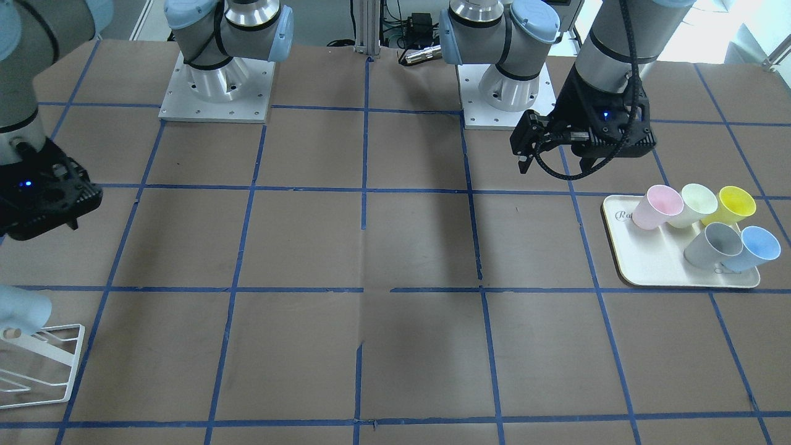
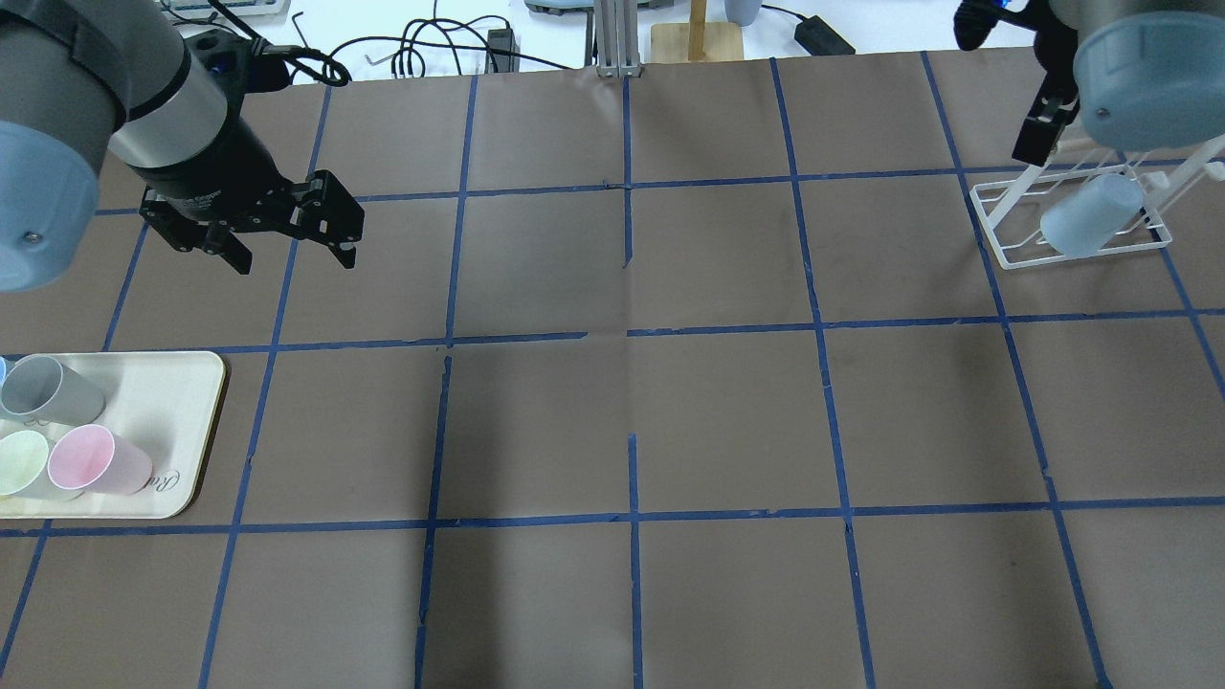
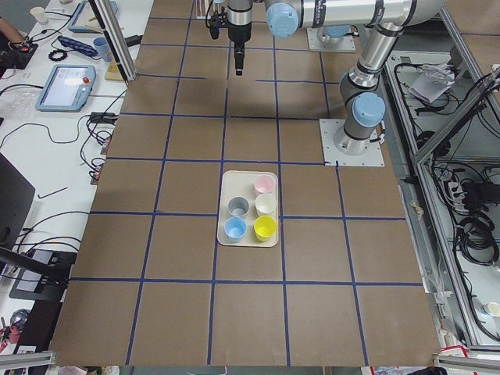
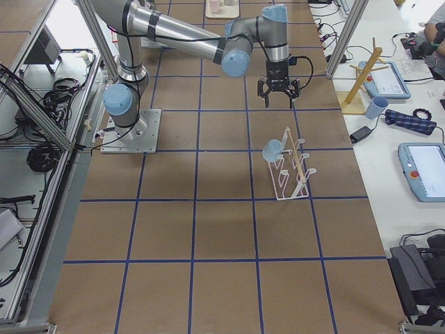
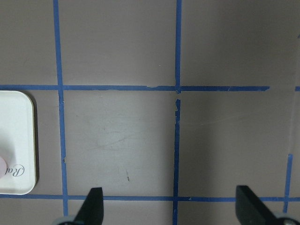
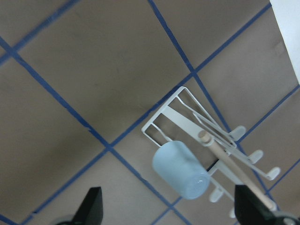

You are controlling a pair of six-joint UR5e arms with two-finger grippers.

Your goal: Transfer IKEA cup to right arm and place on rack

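Note:
The pale blue IKEA cup [image 2: 1091, 215] hangs tilted on the white wire rack [image 2: 1005, 254] at the far right; it also shows in the right wrist view [image 6: 180, 169] and the exterior right view [image 4: 272, 148]. My right gripper [image 4: 278, 94] is open and empty, raised above and beside the rack, apart from the cup. My left gripper [image 2: 292, 244] is open and empty above the bare table, right of the tray. A second near-identical blue cup [image 1: 754, 247] stands on the cream tray [image 1: 655, 266].
The tray also holds a pink cup [image 1: 656, 207], a pale green cup [image 1: 695, 204], a yellow cup [image 1: 732, 205] and a grey cup [image 1: 714, 244]. The rack's wooden-tipped peg [image 6: 204, 137] sticks up beside the hung cup. Brown table paper with blue tape grid lies between tray and rack.

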